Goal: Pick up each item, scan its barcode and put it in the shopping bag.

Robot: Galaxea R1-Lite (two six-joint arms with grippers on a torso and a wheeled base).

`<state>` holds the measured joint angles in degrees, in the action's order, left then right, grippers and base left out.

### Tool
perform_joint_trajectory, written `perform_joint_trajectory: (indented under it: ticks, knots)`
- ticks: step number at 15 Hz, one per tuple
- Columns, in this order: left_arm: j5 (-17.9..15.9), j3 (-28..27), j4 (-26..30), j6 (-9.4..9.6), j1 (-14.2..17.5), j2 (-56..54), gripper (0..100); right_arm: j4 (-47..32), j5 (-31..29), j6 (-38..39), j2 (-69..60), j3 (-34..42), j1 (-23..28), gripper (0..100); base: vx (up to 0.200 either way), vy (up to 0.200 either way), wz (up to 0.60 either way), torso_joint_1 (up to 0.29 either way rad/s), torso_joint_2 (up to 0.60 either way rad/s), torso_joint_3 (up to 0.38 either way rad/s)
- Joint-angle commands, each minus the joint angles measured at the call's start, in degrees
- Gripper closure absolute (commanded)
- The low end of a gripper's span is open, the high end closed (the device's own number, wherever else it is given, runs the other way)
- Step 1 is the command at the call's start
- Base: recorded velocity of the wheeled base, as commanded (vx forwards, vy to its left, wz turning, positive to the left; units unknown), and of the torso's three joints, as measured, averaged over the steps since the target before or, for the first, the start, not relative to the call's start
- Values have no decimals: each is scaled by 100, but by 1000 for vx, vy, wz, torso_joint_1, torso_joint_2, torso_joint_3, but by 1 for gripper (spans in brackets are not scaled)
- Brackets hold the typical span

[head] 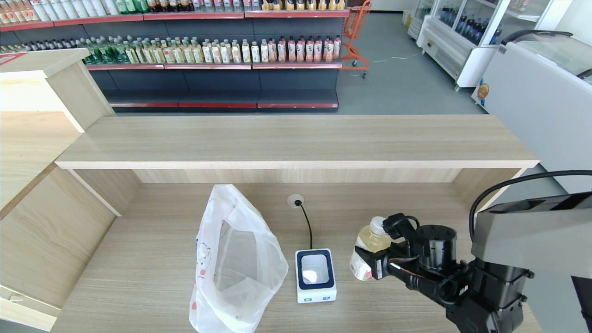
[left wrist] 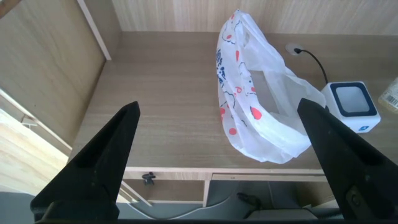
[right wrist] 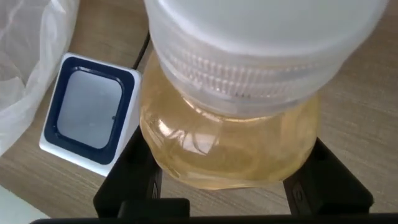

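Observation:
A clear bottle (head: pixel 368 247) of pale yellow drink with a white cap is held in my right gripper (head: pixel 375 261), just right of the scanner. In the right wrist view the bottle (right wrist: pixel 233 130) sits between both black fingers (right wrist: pixel 127 183), cap toward the camera. The white barcode scanner (head: pixel 315 274) with a dark blue frame lies on the counter, also seen as the scanner (right wrist: pixel 90 115) and the scanner (left wrist: pixel 353 104). A white plastic shopping bag (head: pixel 233 263) stands open left of it. My left gripper (left wrist: pixel 217 162) hangs open, high above the counter's near left side, empty.
The scanner's black cable (head: pixel 306 224) runs back to a grommet in the wooden counter (head: pixel 138 259). A raised counter ledge (head: pixel 296 138) crosses behind. Side panels wall in the left. Drink shelves and coolers stand beyond.

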<state>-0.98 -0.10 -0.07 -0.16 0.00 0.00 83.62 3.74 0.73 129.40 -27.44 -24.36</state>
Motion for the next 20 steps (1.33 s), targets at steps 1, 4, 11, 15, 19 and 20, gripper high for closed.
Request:
perform_joint_trajectory:
  ticks: [1,4,11,15,19,20]
  knots:
    - [1,1,-1,-2,0,0,0,-697,1234,191,-1339,-24,493,100,0,0,0,0,0,0]
    - [1,1,-1,-2,0,0,0,-2508,3721,296,-2763,-218,1337,100,0,0,0,0,0,0]
    - [1,1,-1,-2,0,0,0,-2675,5418,1377,-3852,195,898,100,0,0,0,0,0,0]
    - [1,1,-1,-2,0,0,0,-2675,5418,1412,-4178,617,274,100,0,0,0,0,0,0]
    - [1,1,-1,-2,0,0,0,-2675,5453,1544,-4292,670,-34,100,0,0,0,0,0,0]
    - [1,1,-1,-2,0,0,0,-2675,5453,1588,-4309,679,-122,100,0,0,0,0,0,0]
